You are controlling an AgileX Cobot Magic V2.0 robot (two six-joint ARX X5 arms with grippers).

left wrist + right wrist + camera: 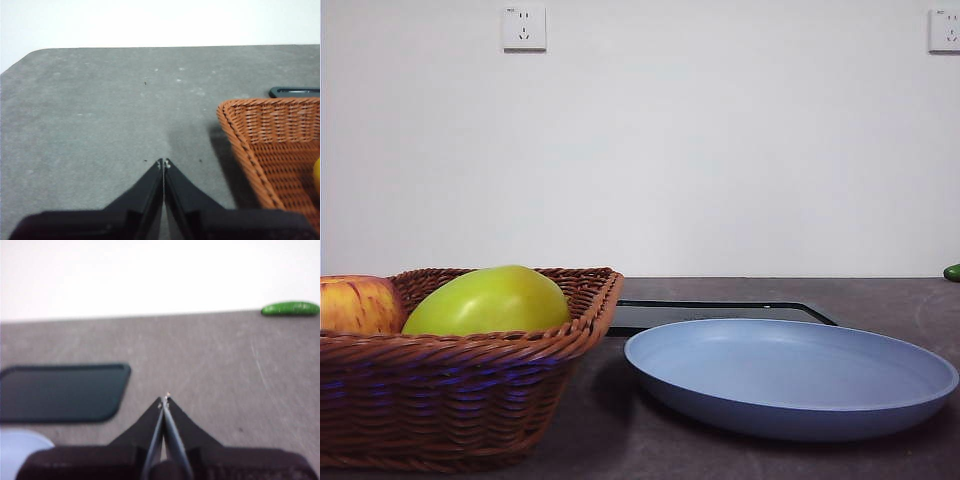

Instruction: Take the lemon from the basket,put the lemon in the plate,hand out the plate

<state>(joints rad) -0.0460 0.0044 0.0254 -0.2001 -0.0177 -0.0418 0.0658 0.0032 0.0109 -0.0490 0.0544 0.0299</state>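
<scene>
Lemon (317,176) in the basket (460,385), both grippers closed and empty, nothing started yet.

Largest to smallest: the table (890,300) carries the basket, with the plate (790,375) just beside it and a black tray (720,314) behind the plate. In the basket the front view shows a yellow-green fruit (488,300) and an apple (358,304); the lemon shows only as a yellow sliver at the edge of the left wrist view, deep in the basket. It is probably light, firm and a little slippery, so I would hold it across the middle. The left gripper (164,162) hangs over bare table near the basket corner, jaws together. The right gripper (165,399) waits near the tray, jaws together; a green vegetable (290,308) lies at the table's far edge.
</scene>
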